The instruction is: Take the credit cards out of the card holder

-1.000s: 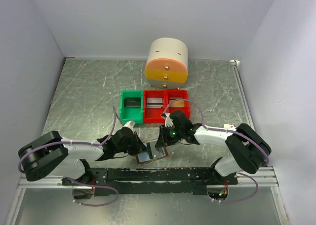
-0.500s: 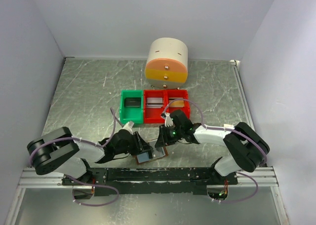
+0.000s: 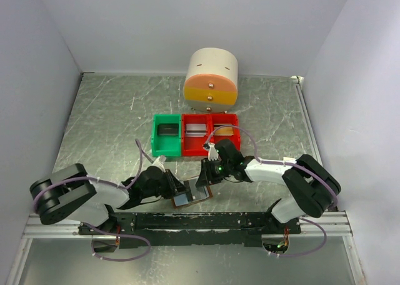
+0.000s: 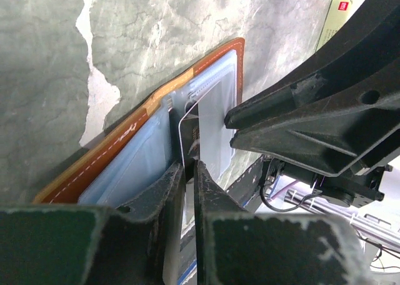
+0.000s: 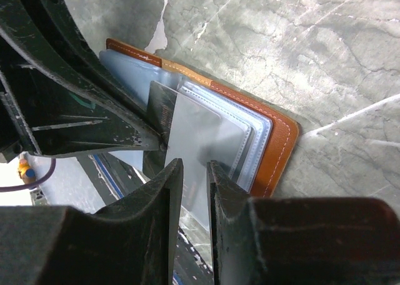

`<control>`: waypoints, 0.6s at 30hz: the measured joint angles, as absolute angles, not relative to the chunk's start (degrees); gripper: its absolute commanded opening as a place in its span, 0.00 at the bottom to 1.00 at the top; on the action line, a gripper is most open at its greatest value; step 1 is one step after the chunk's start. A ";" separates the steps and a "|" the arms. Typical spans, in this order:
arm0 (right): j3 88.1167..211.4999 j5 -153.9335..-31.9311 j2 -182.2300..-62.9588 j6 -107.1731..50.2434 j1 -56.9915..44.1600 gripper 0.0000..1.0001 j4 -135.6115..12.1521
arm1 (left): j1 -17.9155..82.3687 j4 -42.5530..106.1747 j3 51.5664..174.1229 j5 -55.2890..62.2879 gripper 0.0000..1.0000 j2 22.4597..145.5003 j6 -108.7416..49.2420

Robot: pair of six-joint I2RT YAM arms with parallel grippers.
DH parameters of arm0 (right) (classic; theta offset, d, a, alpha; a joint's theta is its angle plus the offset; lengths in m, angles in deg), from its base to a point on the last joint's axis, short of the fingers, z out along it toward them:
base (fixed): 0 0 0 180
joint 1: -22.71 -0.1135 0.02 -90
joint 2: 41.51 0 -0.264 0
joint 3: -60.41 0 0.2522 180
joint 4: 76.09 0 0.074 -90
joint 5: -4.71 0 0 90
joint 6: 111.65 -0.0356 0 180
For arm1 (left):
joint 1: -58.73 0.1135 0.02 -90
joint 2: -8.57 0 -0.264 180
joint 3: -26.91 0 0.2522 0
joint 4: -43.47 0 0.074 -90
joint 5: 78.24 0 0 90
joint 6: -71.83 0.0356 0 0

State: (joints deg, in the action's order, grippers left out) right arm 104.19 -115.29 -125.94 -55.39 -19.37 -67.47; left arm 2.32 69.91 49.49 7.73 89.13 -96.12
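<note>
The brown card holder lies open at the table's near edge between both grippers; its brown border frames pale blue-grey panels. My left gripper is shut on the edge of a thin dark credit card that sticks out of a sleeve. From the top it sits at the holder's left side. My right gripper stands over a pale grey sheet of the holder, jaws a narrow gap apart, tips at the sheet, nothing clamped between them.
A green bin and a red double bin stand behind the holder, with a round cream and orange drawer unit farther back. A dark rail runs along the near edge. White walls close three sides.
My left gripper stayed shut and shifted a little at the holder's left side. The right arm and the holder stayed put.
</note>
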 measured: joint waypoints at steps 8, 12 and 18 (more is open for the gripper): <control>104.37 -115.36 -126.15 -55.47 -19.24 0.23 -67.43 | 2.26 58.53 49.54 10.24 0.25 79.75 -94.16; 104.37 -115.44 -125.96 -55.76 -19.22 0.24 -67.41 | 2.26 56.84 49.54 10.46 0.25 79.03 -93.50; 103.95 -113.76 -121.54 -56.79 -18.98 0.25 -66.82 | 2.26 57.37 50.08 10.24 0.24 80.80 -93.37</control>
